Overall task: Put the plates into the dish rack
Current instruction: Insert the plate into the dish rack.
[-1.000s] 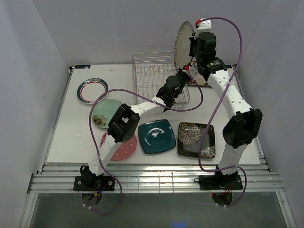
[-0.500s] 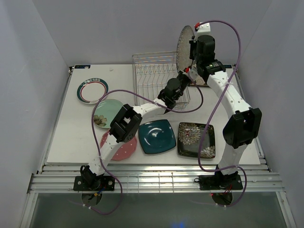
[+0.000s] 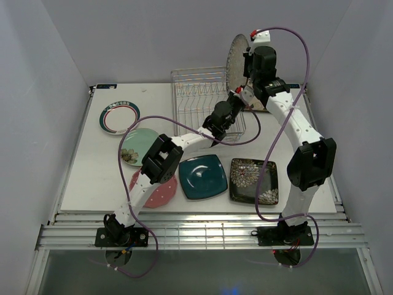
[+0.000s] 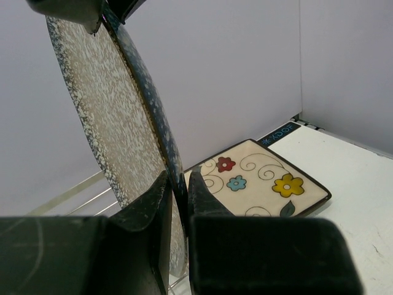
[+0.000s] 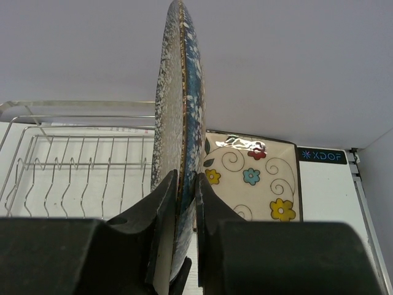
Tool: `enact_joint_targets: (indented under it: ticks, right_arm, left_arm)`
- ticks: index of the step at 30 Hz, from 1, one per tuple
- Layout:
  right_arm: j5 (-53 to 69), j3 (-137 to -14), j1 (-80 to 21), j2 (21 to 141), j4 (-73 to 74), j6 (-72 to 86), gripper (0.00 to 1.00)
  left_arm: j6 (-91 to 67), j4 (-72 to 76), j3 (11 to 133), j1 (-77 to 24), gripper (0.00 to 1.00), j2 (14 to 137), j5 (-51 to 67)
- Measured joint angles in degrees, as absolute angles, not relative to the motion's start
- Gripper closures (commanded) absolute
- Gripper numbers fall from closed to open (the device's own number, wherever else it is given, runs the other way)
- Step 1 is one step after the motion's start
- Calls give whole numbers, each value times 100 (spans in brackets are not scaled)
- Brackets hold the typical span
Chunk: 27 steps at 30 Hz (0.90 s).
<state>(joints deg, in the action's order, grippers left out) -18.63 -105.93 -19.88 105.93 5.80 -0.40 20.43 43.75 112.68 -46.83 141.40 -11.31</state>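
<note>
One speckled plate (image 3: 235, 55) pinched by L end effector (image 4: 180, 187) + R end effector (image 5: 185, 183) — slightly more edge-on vs 1 s ago.

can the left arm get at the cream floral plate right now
Probably not as things stand: the left gripper is shut on the speckled grey plate, which the right gripper also holds. The cream floral plate lies beyond it, uncovered.

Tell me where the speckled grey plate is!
In the top view, the speckled grey plate stands on edge at the back right, held by the left claw and right claw at the right end of the dish rack, beside the cream flowered plate.
</note>
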Motion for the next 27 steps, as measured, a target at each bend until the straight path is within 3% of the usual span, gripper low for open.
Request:
enact_joint_targets:
  ticks: [18, 27]
  right_arm:
    - [-1610, -10206, -1990, 10827, 552, 145, 92]
    - [-1522, -10167, -2012, 10886, 580, 250, 92]
  left_arm:
    - [1787, 4764, 10416, -4609, 100, 14127, -1122]
    - [1754, 4971, 10097, -4571, 94, 14064, -1109]
